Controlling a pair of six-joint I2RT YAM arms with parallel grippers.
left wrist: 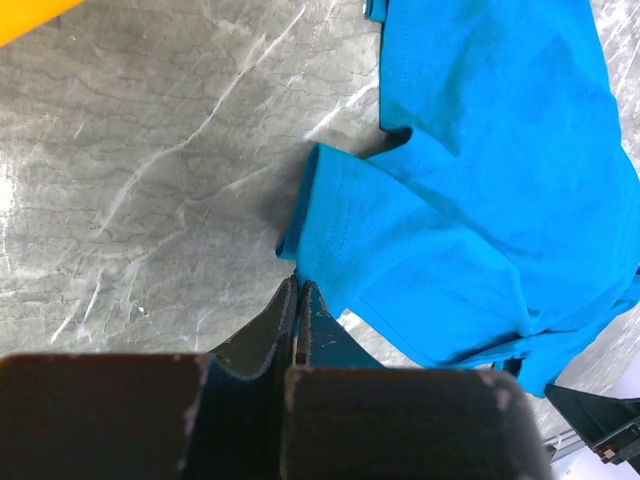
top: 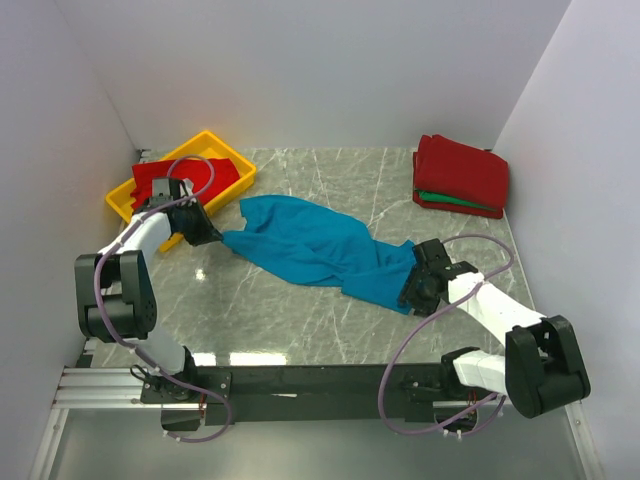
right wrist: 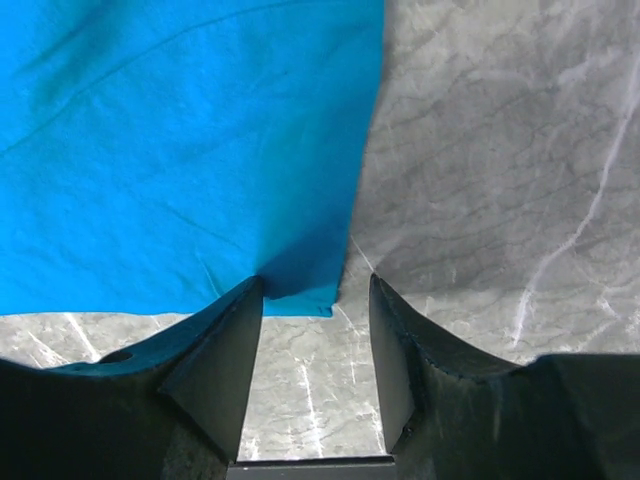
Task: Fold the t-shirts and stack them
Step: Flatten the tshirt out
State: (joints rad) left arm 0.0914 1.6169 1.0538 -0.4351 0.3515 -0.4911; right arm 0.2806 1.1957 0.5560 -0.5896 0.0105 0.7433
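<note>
Grey marbled worktop [top: 300,325] carries laundry.
A teal-blue t-shirt [top: 310,250] sprawls mid-surface; a yellow tray [top: 122,203] sits far left, folded shirt stack [top: 460,172] far right.

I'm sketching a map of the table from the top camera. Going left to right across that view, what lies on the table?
yellow tray holding a red t-shirt → teal-blue t-shirt, spread loosely → folded stack of t-shirts, red with green showing
</note>
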